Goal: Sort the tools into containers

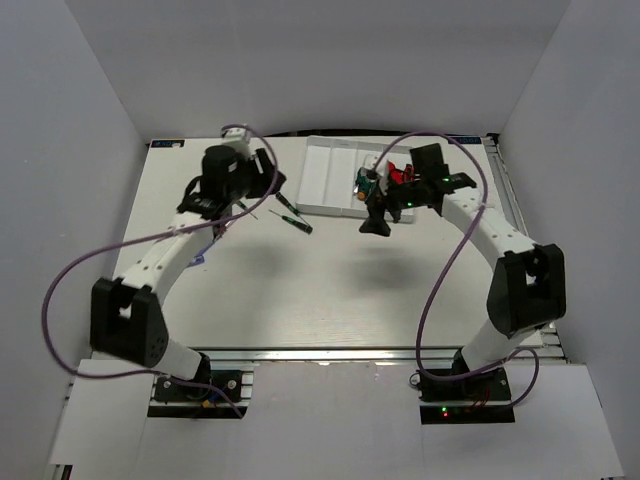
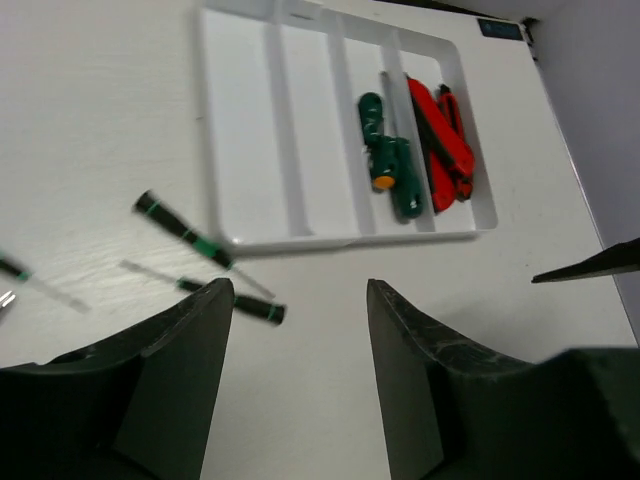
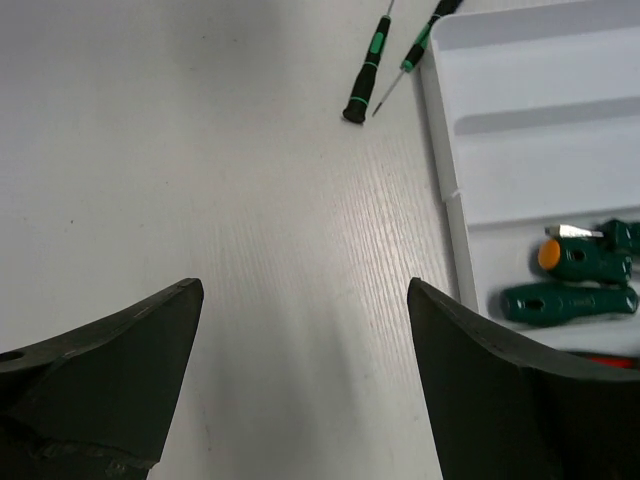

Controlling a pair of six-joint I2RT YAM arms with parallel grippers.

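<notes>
While our left tool (image 2: 300,300) and right tool (image 3: 305,300) both hang wide apart and empty, we see the tray (image 2: 250,130) with red knives (image 2: 440,140) in an end compartment, chunky green screwdrivers (image 2: 392,175) in the next one, and slim screwdrivers (image 2: 185,230) on the bench (image 2: 100,100) just beside it.

White woodgrain bench (image 1: 300,290), plain white walls (image 1: 80,120) on left, right & far sides. Alu rail (image 1: 330,355) along near bench edge. Small blue label (image 2: 498,28) twd far-right bench corner.
</notes>
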